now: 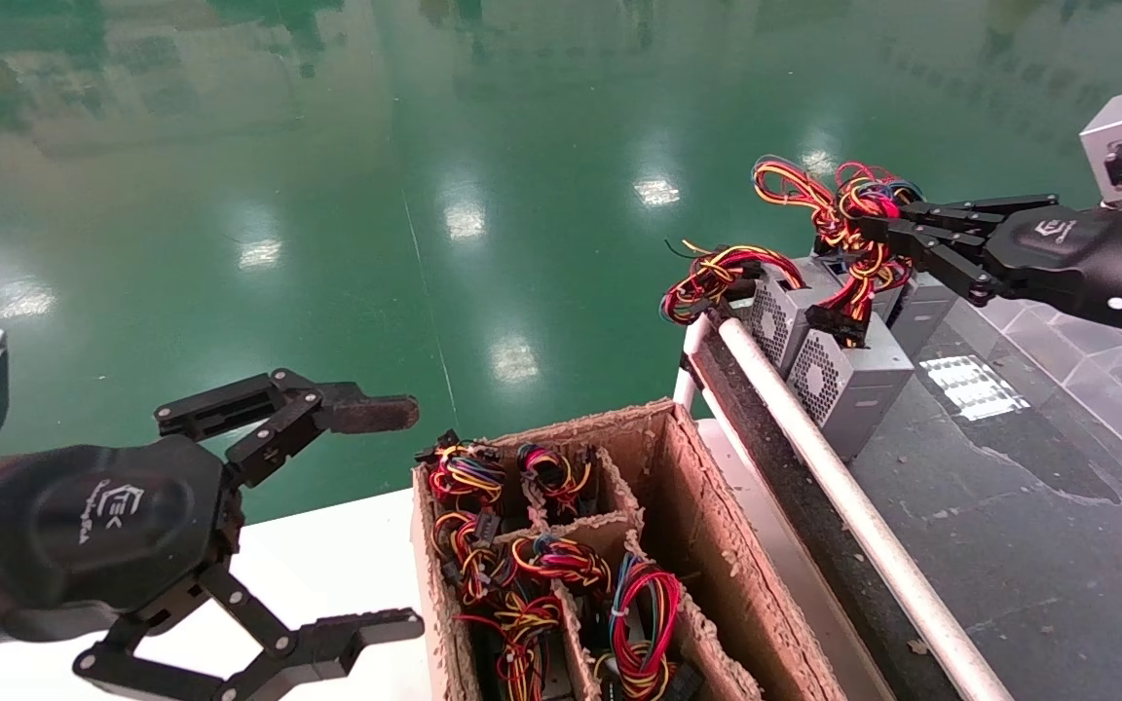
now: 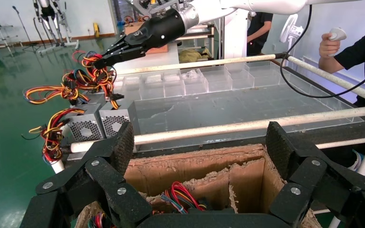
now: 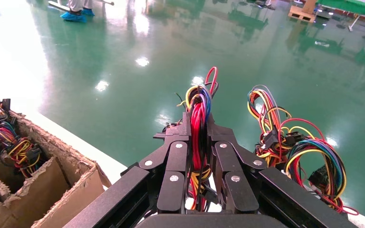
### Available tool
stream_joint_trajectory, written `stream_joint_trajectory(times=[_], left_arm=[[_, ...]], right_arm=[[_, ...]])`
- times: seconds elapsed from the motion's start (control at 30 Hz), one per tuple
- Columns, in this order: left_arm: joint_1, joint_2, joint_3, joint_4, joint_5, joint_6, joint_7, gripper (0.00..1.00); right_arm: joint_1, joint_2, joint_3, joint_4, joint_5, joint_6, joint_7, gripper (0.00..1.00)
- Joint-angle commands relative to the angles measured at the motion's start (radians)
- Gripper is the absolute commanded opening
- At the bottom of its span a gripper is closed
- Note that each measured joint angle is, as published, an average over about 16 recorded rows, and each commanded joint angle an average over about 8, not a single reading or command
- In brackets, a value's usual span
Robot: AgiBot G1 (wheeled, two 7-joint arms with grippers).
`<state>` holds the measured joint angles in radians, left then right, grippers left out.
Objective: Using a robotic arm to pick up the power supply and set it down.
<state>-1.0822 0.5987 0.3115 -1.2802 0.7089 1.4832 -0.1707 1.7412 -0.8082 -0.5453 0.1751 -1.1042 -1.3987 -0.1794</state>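
My right gripper (image 1: 863, 230) (image 3: 198, 124) is shut on a looped bundle of red, yellow and blue wires (image 1: 843, 206) (image 3: 198, 111). The bundle rises from a grey power supply (image 1: 853, 375) with a round fan grille. That box stands at the near edge of the dark table, beside three like boxes (image 1: 777, 310). The left wrist view shows the same gripper (image 2: 100, 61) from afar, clamped on the wires (image 2: 91, 72) above the grey boxes (image 2: 116, 119). My left gripper (image 1: 400, 516) (image 2: 200, 142) hangs open and empty beside the cardboard box, low on the left.
A worn cardboard box (image 1: 692, 487) with dividers holds several more wire bundles (image 1: 639, 604). A white rail (image 1: 843, 497) edges the dark table (image 1: 1038, 506). Clear trays (image 2: 195, 81) line the table's far side, and a person (image 2: 356, 52) stands behind it.
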Motion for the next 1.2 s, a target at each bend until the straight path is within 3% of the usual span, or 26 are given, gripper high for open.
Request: stream_joint_trajectory(times=[0.03,0.07,0.6,0.87,1.2], left_arm=[[0.000,0.000,0.000,0.000,0.000,0.000,0.000,1.00],[0.000,0.000,0.000,0.000,0.000,0.000,0.000,1.00],[0.000,0.000,0.001,0.000,-0.001,0.000,0.000,1.00],[0.000,0.000,0.001,0.000,-0.001,-0.001,0.001,1.00],[0.000,0.000,0.001,0.001,-0.001,0.000,0.001,1.00]], right_arm=[[0.008,-0.009,-0.004,-0.016,-0.006,-0.002,-0.013,0.92],[0.011,-0.011,-0.005,-0.023,-0.008,-0.006,-0.017,1.00],[0.048,-0.003,-0.026,-0.095,-0.033,-0.142,-0.061,1.00],[0.061,0.024,0.029,-0.123,0.048,-0.168,-0.107,1.00],[-0.013,0.050,0.074,0.004,0.110,-0.171,-0.081,1.00]])
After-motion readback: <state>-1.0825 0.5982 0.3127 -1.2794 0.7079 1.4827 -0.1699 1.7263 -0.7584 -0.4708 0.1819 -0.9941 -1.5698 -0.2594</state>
